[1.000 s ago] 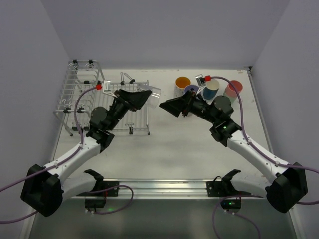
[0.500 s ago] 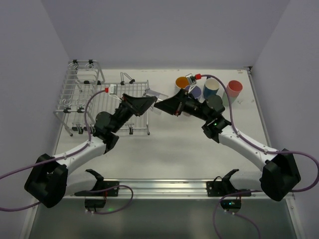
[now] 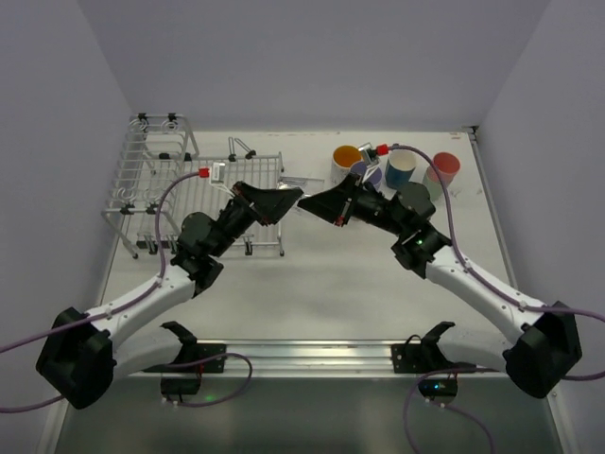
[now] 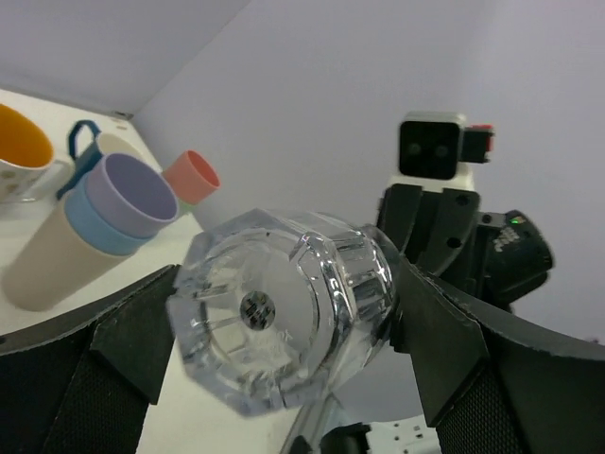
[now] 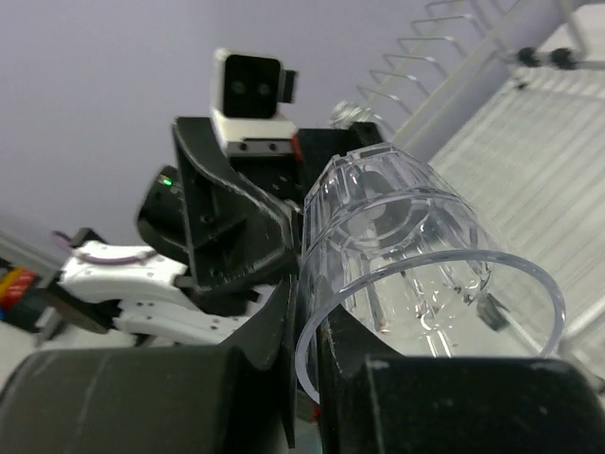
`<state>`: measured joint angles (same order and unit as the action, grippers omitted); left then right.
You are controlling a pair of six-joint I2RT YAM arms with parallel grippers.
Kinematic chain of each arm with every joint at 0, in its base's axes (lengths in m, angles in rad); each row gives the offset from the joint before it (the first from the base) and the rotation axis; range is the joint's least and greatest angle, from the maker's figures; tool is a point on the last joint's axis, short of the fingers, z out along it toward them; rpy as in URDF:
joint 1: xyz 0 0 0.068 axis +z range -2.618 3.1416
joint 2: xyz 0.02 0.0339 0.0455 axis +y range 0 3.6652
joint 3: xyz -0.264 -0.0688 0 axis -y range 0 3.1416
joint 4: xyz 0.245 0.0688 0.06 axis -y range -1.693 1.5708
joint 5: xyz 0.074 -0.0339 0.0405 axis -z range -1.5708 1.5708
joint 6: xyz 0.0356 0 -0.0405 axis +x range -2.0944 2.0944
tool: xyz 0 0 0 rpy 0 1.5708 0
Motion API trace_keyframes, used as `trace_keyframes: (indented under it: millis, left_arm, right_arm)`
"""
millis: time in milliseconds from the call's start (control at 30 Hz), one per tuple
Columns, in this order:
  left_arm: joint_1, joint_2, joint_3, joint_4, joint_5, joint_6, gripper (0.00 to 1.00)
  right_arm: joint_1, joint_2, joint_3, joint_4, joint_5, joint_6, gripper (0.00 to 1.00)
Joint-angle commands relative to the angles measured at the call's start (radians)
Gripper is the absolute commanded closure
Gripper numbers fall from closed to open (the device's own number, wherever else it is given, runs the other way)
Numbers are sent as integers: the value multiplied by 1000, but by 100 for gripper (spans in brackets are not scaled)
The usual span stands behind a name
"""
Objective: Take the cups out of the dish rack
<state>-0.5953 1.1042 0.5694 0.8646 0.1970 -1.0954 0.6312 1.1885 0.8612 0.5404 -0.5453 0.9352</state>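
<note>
A clear faceted glass cup [image 3: 299,197] hangs in the air between my two grippers, just right of the dish rack [image 3: 257,170]. My right gripper [image 3: 319,202] is shut on its rim, one finger inside the wall and one outside, as the right wrist view shows on the cup [image 5: 425,255] at that gripper [image 5: 309,326]. My left gripper [image 3: 282,200] is open, its fingers [image 4: 132,331] standing to either side of the cup's base [image 4: 274,322]. Other cups stand at the back right: an orange-lined mug [image 3: 346,159], a lilac-topped stack [image 3: 364,173] and a pink tumbler [image 3: 441,167].
The rack's tall wire basket [image 3: 156,156] stands at the back left corner. A beige-lined cup [image 3: 402,168] stands behind my right arm. White walls close the table on three sides. A metal rail [image 3: 302,355] runs along the near edge.
My right gripper has closed onto the clear cup's rim. My left gripper, which held the cup, has opened wide. Both arms shifted slightly toward each other.
</note>
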Motion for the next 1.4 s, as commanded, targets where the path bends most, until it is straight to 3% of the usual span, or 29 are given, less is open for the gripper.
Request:
trace_keyframes:
  millis: [0, 133, 267, 367, 567, 733, 967, 1300, 1367]
  left_arm:
    - [-8, -151, 112, -249, -65, 222, 0]
    - [-8, -268, 173, -505, -123, 367, 0]
    - [-8, -374, 213, -767, -151, 518, 0]
    - [-8, -440, 265, -963, -183, 622, 0]
    - [-6, -504, 365, -1226, -272, 791, 0]
    - [-8, -602, 285, -1288, -361, 835, 0]
    - [-8, -682, 167, -1279, -421, 876, 0]
    - [-8, -776, 99, -1262, -372, 871, 0]
    - [-8, -782, 98, -1256, -372, 871, 0]
  right_arm:
    - [-5, -168, 58, -331, 174, -292, 100]
    - [-8, -286, 71, -653, 387, -459, 100]
    - [-10, -345, 62, -972, 490, -526, 100]
    - [-11, -359, 13, -1094, 536, -524, 100]
    - [-89, -253, -42, -1116, 602, -518, 100]
    - [-194, -130, -19, -1077, 658, -503, 100]
    - [-296, 187, 165, -1068, 789, -524, 100]
    - [-358, 445, 335, -1062, 762, -596, 100]
    - [-361, 465, 332, -1063, 759, -598, 95]
